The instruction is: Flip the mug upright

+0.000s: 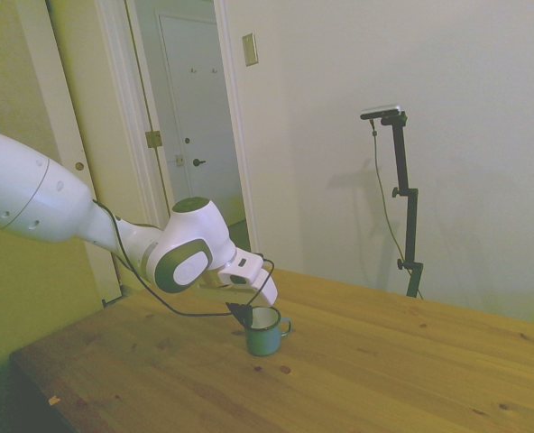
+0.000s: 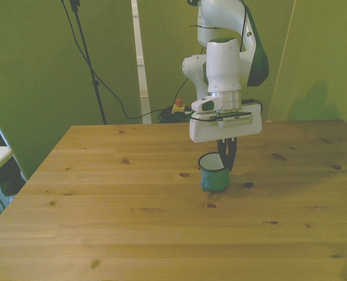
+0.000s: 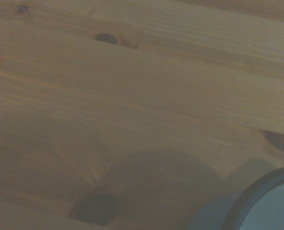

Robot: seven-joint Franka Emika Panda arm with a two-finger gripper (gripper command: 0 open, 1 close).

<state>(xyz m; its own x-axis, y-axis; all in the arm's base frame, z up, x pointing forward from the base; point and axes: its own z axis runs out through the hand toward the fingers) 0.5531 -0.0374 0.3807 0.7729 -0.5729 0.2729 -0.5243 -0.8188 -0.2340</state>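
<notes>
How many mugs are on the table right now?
1. The mug stands upright near the middle of the wooden table, opening up, directly below the hand. No other mug shows in any view.

Knotty pine plank table (image 2: pixel 132 222), filling the lower half of the front view. Standing upright on it, right of centre: small teal enamel mug (image 2: pixel 213 173), white inside, mouth up.
</notes>
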